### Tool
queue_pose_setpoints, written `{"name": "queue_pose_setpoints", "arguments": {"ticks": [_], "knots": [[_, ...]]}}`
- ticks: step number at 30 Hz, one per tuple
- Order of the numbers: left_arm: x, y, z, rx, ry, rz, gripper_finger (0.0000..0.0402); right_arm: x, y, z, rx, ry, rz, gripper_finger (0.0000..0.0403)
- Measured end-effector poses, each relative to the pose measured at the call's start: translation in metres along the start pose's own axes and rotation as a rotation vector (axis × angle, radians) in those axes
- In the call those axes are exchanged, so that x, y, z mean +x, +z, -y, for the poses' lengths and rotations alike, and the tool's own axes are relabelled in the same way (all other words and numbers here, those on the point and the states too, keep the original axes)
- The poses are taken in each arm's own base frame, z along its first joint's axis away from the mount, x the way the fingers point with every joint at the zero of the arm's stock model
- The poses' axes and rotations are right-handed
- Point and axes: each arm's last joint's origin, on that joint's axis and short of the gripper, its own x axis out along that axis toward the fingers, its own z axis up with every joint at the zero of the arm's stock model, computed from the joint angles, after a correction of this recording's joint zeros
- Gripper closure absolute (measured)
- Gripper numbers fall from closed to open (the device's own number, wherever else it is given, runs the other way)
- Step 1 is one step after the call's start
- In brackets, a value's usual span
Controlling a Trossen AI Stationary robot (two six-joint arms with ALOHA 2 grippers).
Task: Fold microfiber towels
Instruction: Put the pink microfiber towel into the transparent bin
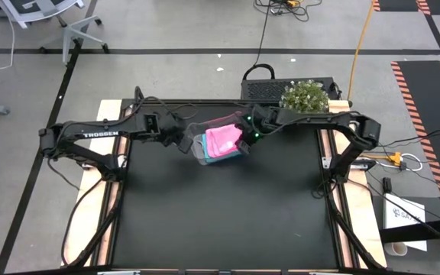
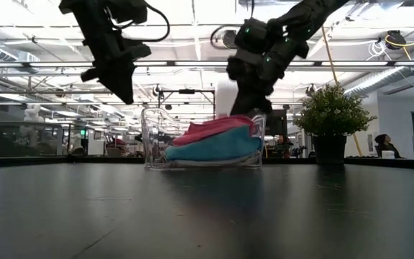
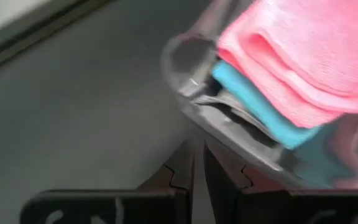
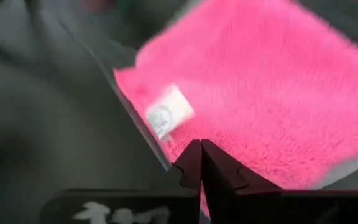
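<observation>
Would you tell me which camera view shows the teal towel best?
The low view: the teal towel shows side-on as a full layer under the pink towel in the clear tub. The left wrist view shows one edge, the high view a sliver, the right wrist view none.

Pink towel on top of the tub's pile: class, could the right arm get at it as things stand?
Probably yes. The pink towel lies uppermost in the clear tub, above the teal towel, nothing covering it. The right gripper is already shut at its edge; the left gripper hangs aside.

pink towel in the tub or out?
In. The pink towel lies on top of the teal towel inside the clear tub; it stays just below the rim.
</observation>
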Motion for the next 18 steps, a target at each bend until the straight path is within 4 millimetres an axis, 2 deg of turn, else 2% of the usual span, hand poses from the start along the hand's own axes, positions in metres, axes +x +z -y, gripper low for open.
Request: {"name": "queue_pose_setpoints", "arguments": {"ticks": [6, 11, 14, 18], "knots": [[-0.012, -0.005, -0.008, -0.034, 0.077, 0.014, 0.0366, -0.039, 0.014, -0.007, -0.020, -0.011, 0.173, 0.0402], [-0.008, -0.020, -0.017, -0.085, 0.168, -0.087, 0.0366, -0.067, 0.004, -0.005, 0.001, -0.215, 0.141, 0.0402], [0.006, -0.034, -0.022, -0.120, 0.179, -0.139, 0.0366, -0.071, -0.008, 0.000, 0.038, -0.294, 0.043, 0.0402], [0.018, -0.049, -0.027, -0.147, 0.191, -0.190, 0.0366, -0.058, -0.021, 0.007, 0.066, -0.308, -0.053, 0.0403]]}}
